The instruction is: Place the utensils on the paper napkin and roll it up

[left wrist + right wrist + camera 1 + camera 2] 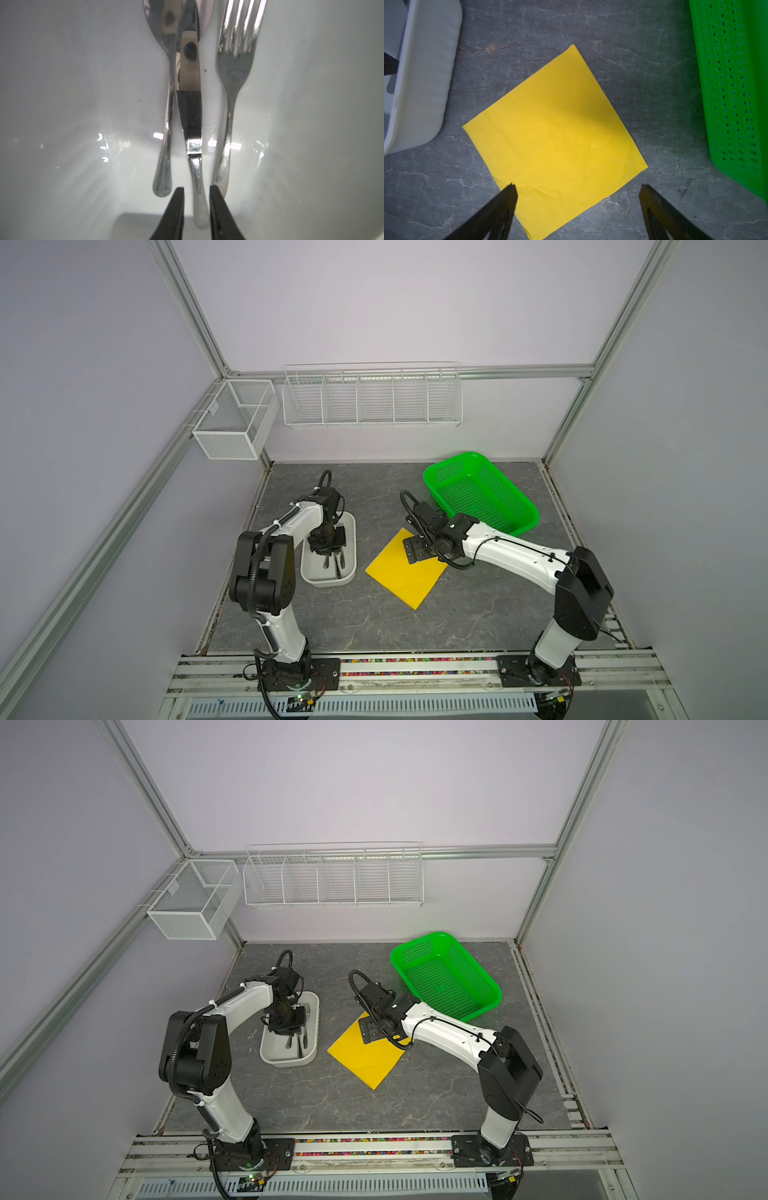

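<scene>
The three utensils (337, 568) lie in the white tray (328, 581), which stands on the grey table (374, 626) at 9 o'clock from the yellow napkin (399, 580). They are side by side: the knife (191, 116) is in the middle, between the spoon (166, 104) and the fork (234, 68). In both top views their heads point to 12 o'clock and their handles to 6 o'clock.

The left claw (196, 187) is down inside the tray, and its two fingertips (176, 207) stand on either side of the end of the knife handle. The jaws are only a little apart. A thin gap shows between one fingertip and the handle, so the knife is not clamped.

The napkin lies flat near the middle of the table, turned like a diamond. The right claw (578, 185) hangs over the napkin's edge at about 1 o'clock, jaws spread wide and holding nothing. The green basket (478, 497) stands at 1 o'clock from the napkin, near it but not touching.
</scene>
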Controlling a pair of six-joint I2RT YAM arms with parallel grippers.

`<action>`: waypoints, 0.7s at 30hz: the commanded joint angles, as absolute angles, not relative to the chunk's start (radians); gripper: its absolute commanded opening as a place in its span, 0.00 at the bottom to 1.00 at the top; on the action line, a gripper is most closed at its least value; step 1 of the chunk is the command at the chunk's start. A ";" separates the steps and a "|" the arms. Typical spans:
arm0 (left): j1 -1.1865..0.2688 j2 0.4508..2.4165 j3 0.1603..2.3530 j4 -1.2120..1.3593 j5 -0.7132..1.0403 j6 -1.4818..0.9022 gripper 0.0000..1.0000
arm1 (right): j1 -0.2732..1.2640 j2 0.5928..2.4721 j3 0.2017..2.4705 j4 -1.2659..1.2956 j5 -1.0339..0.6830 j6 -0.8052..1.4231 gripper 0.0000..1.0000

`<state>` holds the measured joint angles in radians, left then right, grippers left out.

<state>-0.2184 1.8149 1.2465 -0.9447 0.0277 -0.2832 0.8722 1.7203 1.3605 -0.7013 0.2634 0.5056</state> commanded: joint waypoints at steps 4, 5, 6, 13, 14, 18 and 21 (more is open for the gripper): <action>-0.218 1.875 1.233 -0.909 0.000 -0.307 0.25 | 0.877 1.697 1.346 -0.697 0.259 0.535 0.95; -0.218 1.879 1.225 -0.894 0.001 -0.311 0.25 | 0.877 1.698 1.347 -0.697 0.258 0.536 0.95; -0.218 1.883 1.216 -0.880 0.004 -0.315 0.25 | 0.877 1.699 1.346 -0.697 0.258 0.536 0.95; -0.219 1.925 1.179 -0.866 -0.007 -0.339 0.21 | 0.878 1.703 1.345 -0.700 0.258 0.535 0.95; -0.221 1.917 1.173 -0.860 -0.008 -0.340 0.19 | 0.876 1.703 1.345 -0.700 0.260 0.535 0.95; -0.222 1.914 1.166 -0.851 -0.013 -0.345 0.18 | 0.877 1.707 1.347 -0.697 0.256 0.536 0.95; -0.229 1.922 1.177 -0.855 -0.022 -0.347 0.23 | 0.877 1.709 1.348 -0.696 0.255 0.539 0.95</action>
